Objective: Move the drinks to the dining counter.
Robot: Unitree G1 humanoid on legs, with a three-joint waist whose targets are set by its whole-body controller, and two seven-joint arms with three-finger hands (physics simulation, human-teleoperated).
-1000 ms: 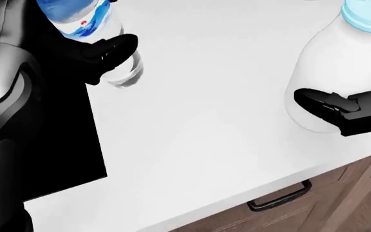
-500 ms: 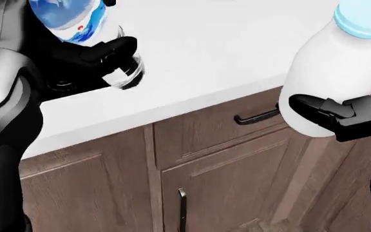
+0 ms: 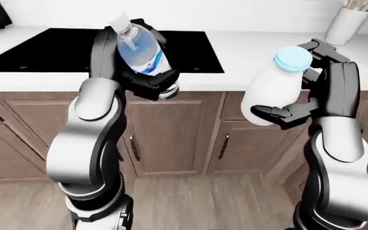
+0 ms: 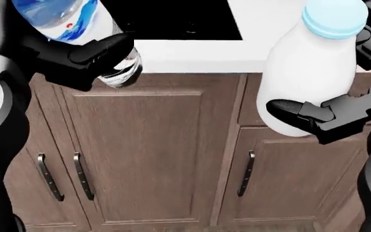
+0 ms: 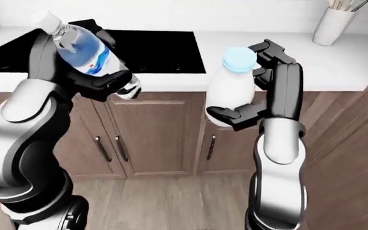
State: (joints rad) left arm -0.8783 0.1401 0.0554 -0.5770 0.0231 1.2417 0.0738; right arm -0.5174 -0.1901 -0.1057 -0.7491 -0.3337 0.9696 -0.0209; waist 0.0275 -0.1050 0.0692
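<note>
Carrying both drinks at chest height, the robot stands off from the white counter, and neither bottle touches any surface. The left hand is clamped round the lower body of the water bottle, which leans with its white cap toward the top left of the left-eye view; the black fingers wrap across its clear base, a grip low on the bottle that likely explains the tilt. The right hand is closed on the milk bottle, one finger hooked under its broad white belly and the others behind near the pale blue cap, so the weight sits on the lower finger and the bottle stays close to upright. Holding one drink in each hand seems meant to take both over in a single trip. Behind the bottles lie the black cooktop set into the counter and a white utensil holder at the top right; below run brown cabinet doors with dark handles. No dining counter can be told apart in these views, so I judge the carry is under way and the setting-down not yet begun.
</note>
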